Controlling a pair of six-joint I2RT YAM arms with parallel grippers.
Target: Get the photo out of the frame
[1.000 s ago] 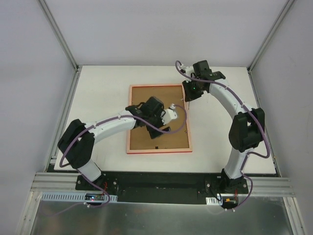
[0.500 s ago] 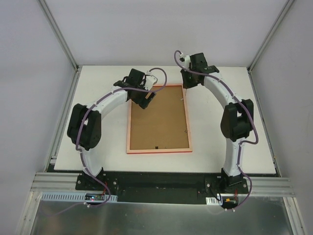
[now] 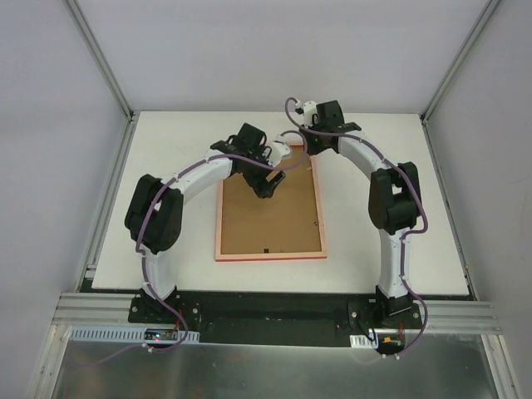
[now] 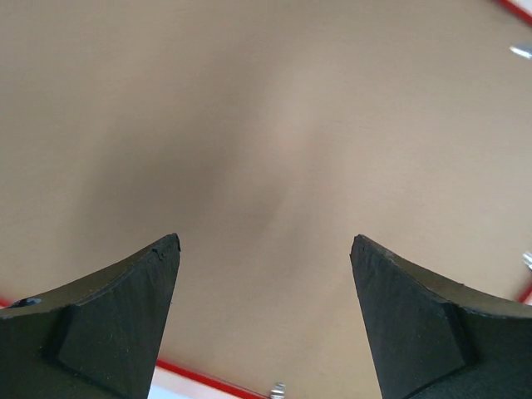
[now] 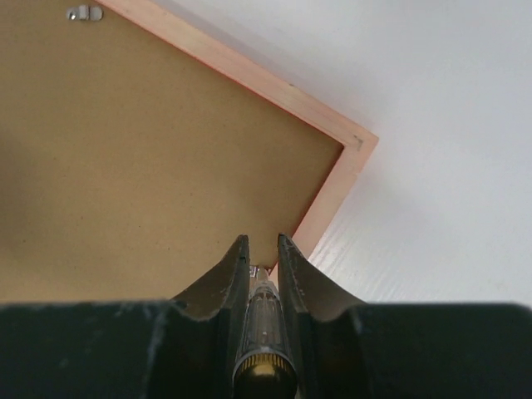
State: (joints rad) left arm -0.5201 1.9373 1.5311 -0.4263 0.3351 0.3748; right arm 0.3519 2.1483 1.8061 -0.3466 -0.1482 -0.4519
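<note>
The frame [image 3: 219, 218] lies face down on the white table, its pale pink back up, with the brown backing board [image 3: 274, 224] set in it. The photo is hidden under that board. My left gripper [image 3: 268, 184] hangs open just over the upper part of the board [image 4: 266, 125], nothing between its fingers [image 4: 125, 324]; the frame's red edge [image 4: 199, 376] shows below. My right gripper [image 3: 309, 148] is shut on a small clear-handled tool [image 5: 264, 332]. The tool's metal tip sits at the board's edge next to the frame's far right corner [image 5: 353, 154].
Small metal tabs [image 5: 85, 12] [image 4: 522, 51] sit along the board's edges, one on the right side [image 3: 317, 222]. White table [image 3: 374, 208] surrounds the frame. Metal posts and grey walls close in the back and sides.
The left arm swung from the board's middle out to the frame's far left corner, then back over the board's upper part. The right gripper moved left to the frame's far right corner.
</note>
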